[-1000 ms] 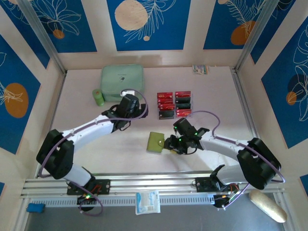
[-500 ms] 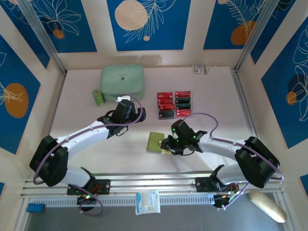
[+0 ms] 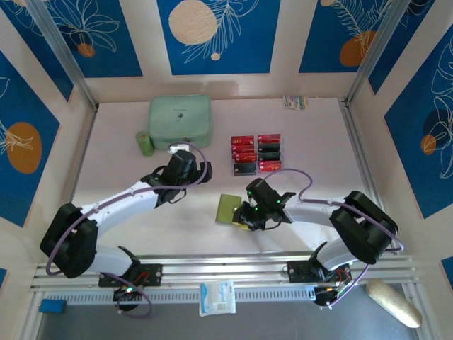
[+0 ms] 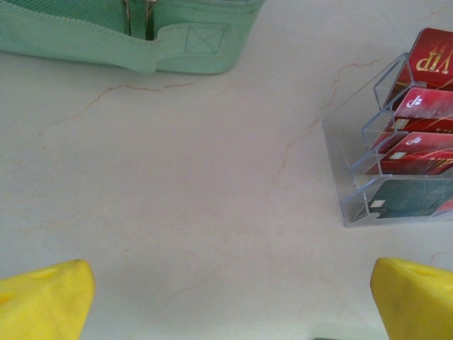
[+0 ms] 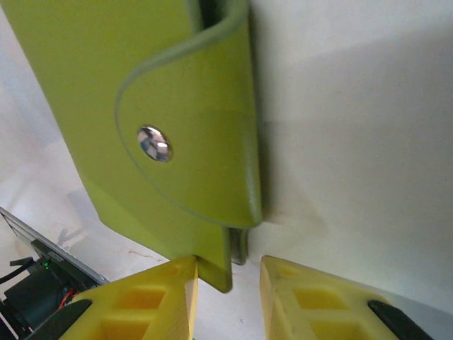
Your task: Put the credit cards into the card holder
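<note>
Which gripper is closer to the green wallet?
Right. The right gripper sits at the wallet's edge, a corner between its fingers. The left gripper hovers open farther back, between the mint case and the card tray, apart from the wallet.

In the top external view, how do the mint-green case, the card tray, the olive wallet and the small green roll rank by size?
1. mint-green case
2. clear card tray
3. olive wallet, one edge hidden
4. small green roll

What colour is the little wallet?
The card holder is olive green, silver snap; right wrist view shows it best.
</note>
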